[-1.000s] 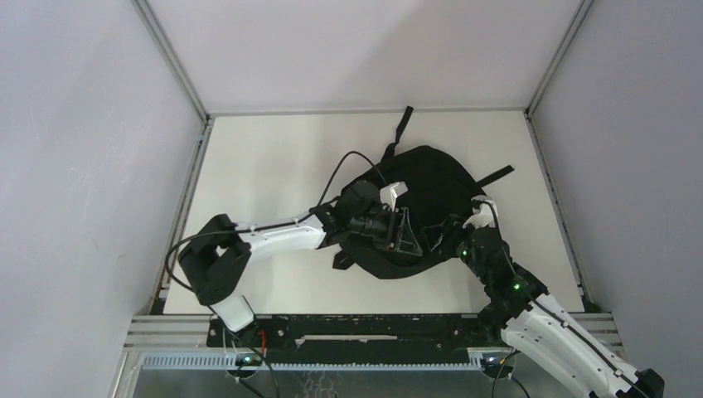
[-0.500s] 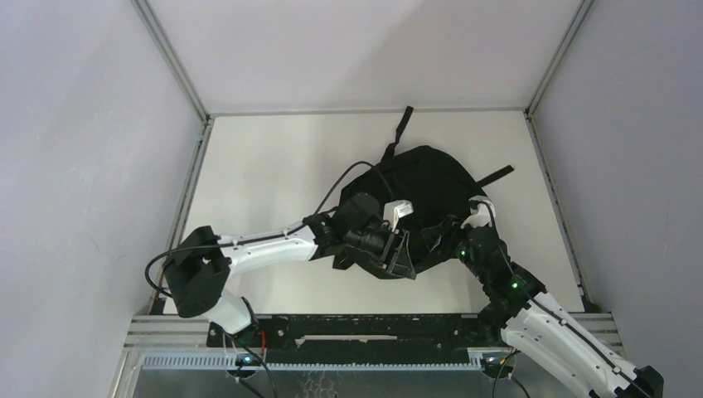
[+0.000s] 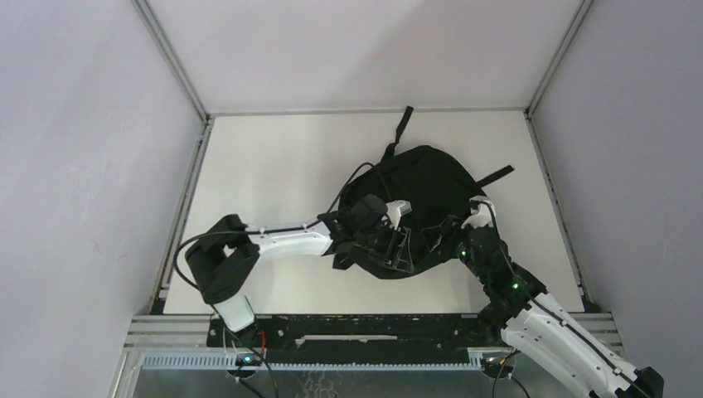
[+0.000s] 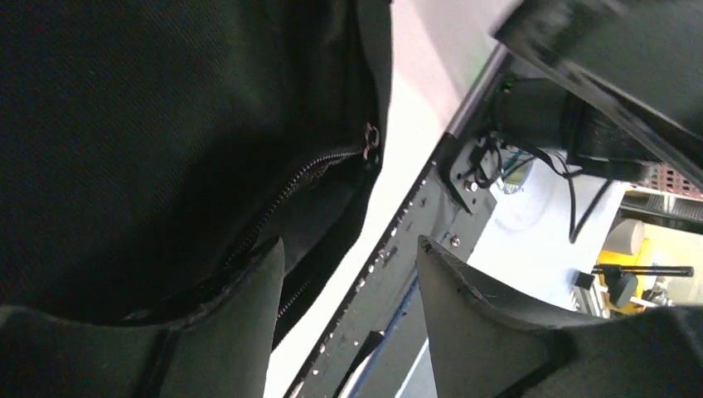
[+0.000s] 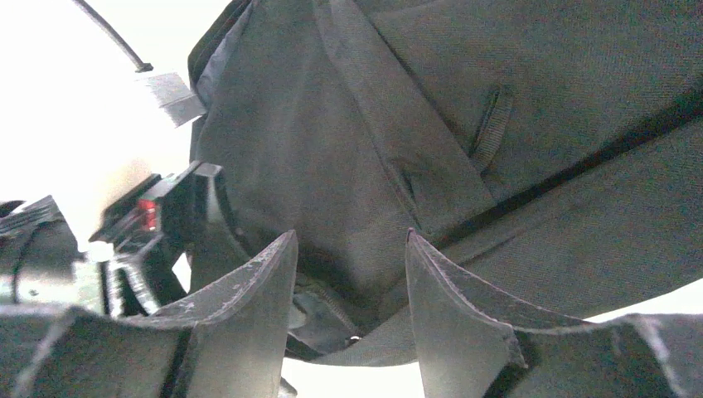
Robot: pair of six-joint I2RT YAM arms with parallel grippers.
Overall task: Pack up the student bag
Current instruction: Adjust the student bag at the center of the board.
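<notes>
Large, floppy black fabric student bag (image 3: 431, 178) slumped flat just 3 o'clock of the white surface's (image 3: 273, 166) middle. Long axis from 7 to 1 o'clock, black straps (image 3: 404, 120) trailing toward 12 and 2, zippered edge (image 4: 307, 178) toward 6. At that edge, left gripper (image 4: 348, 249) open, one finger against the fabric. At the bag's 4 o'clock, right gripper (image 5: 352, 236) parted with fabric between; clamped or not, cannot tell.

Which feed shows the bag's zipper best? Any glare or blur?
Top external: sharp, evenly lit, but the bag is a featureless black mass. Left wrist: fabric dark, zipper in focus, table blown white, top-right corner blurred. Right wrist: top-left overexposed, fabric seams readable.
</notes>
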